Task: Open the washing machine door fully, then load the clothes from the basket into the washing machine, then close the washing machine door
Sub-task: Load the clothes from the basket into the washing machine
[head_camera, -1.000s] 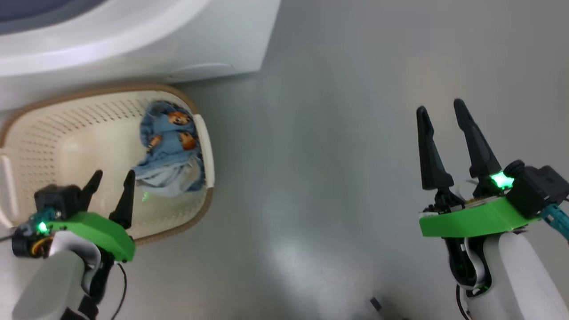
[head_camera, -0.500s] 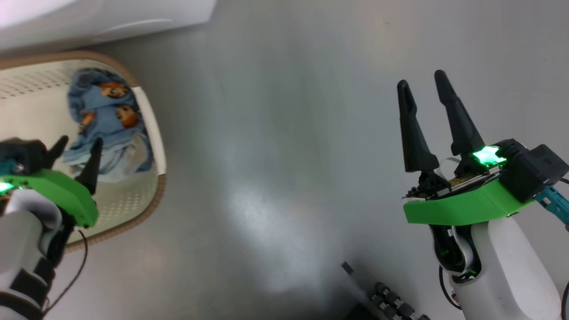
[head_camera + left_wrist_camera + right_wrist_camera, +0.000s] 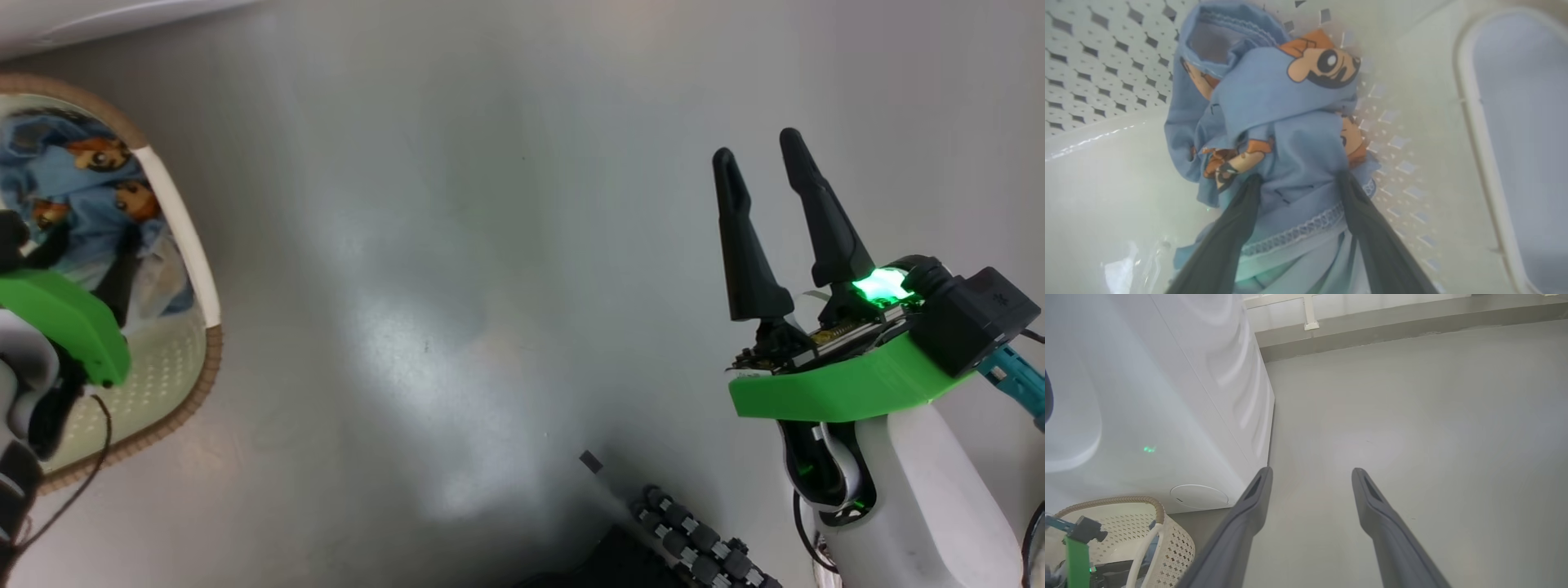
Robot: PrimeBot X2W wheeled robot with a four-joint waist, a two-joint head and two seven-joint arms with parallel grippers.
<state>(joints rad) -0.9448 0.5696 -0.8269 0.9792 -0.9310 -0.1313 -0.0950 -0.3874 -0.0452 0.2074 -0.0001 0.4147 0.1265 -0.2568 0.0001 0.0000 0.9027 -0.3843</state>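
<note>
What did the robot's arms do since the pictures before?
The head camera swung, so the basket only seems to slide left. The left gripper reached in to the clothes and now straddles them, open, not squeezing yet. The right gripper stayed open over the floor, and the clothes stayed in the basket.

The right gripper [image 3: 757,147] has two long, tapering black fingers [image 3: 747,261] on a bright green bracket [image 3: 833,388]. Beside it sit a boxy black camera housing [image 3: 971,314], a glowing green light [image 3: 878,286] and a teal plug [image 3: 1012,371]. Below is a glossy white forearm [image 3: 922,498]. The left gripper [image 3: 1299,176] has dark fingers too, and a thin black cable [image 3: 106,429] behind it.
</note>
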